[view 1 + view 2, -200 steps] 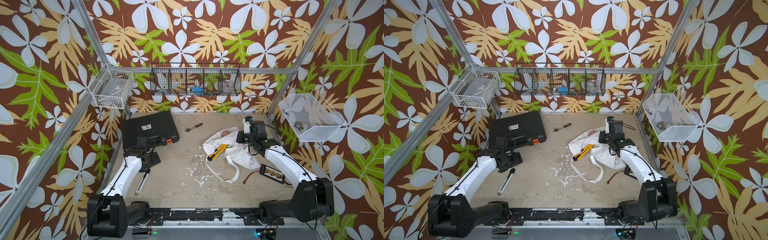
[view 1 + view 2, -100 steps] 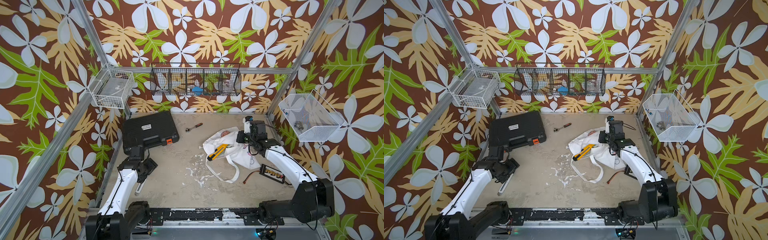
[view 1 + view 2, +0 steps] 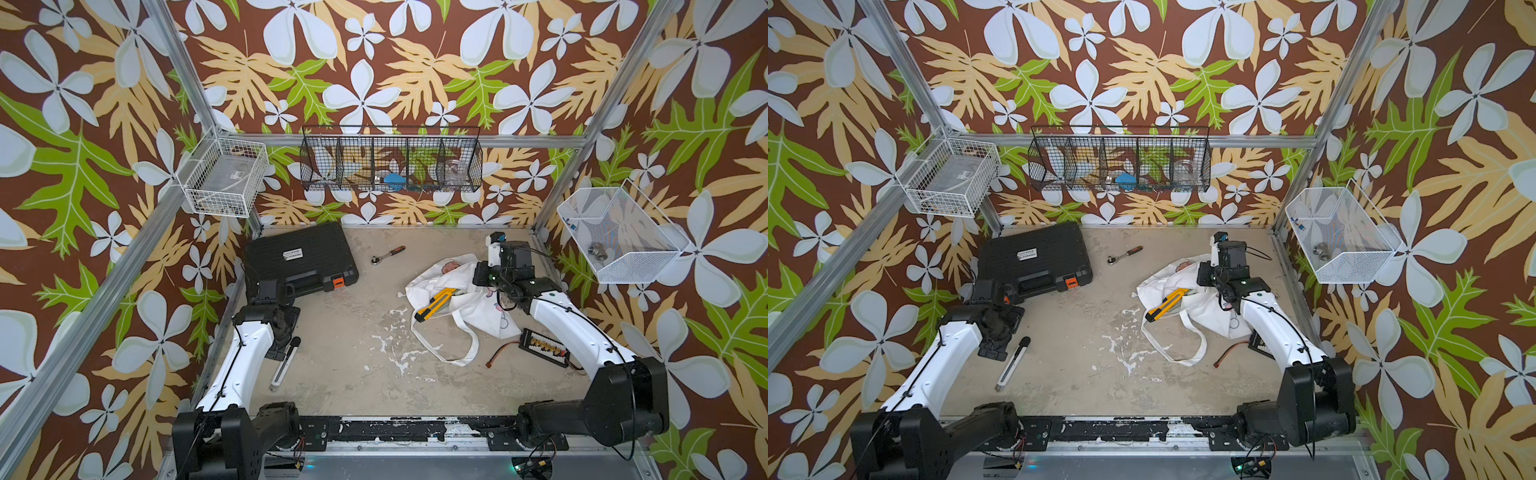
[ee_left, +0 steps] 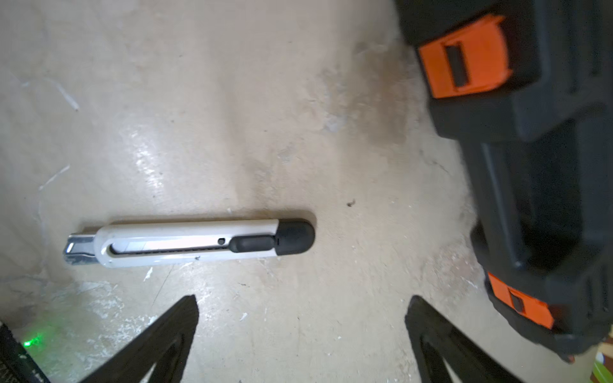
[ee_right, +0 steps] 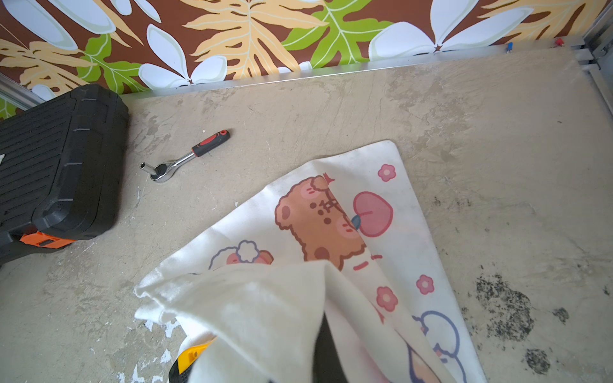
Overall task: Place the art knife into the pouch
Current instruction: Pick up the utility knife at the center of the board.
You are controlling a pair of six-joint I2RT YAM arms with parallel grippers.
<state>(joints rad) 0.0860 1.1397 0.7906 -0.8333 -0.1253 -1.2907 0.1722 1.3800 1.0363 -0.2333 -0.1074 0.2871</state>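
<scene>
a: how do the jaws stand?

b: the left gripper (image 4: 302,300) is spread wide and empty. its fingers (image 4: 159,341) hang over bare table (image 4: 298,132) just beside the knife (image 4: 189,243), not touching it. the right gripper (image 3: 482,277) is closed, pinching a fold of the pouch (image 5: 331,215) and lifting the cloth off the table.

a: where's the knife?

b: flat on the table at the near left. it has a white body and a black end cap. it lies just near of the case (image 3: 299,257) and well apart from the pouch at the far right.

a: and the yellow thing?

b: a yellow cutter (image 3: 434,305) lies at the pouch's mouth, partly on the cloth. i take the white one for the task's knife, since the open jaws hover by it.

a: so how far along?

b: early, i'd say. the pouch is pinched up, perhaps to open its mouth. the grasp, the carry across and the drop inside are all left.
</scene>
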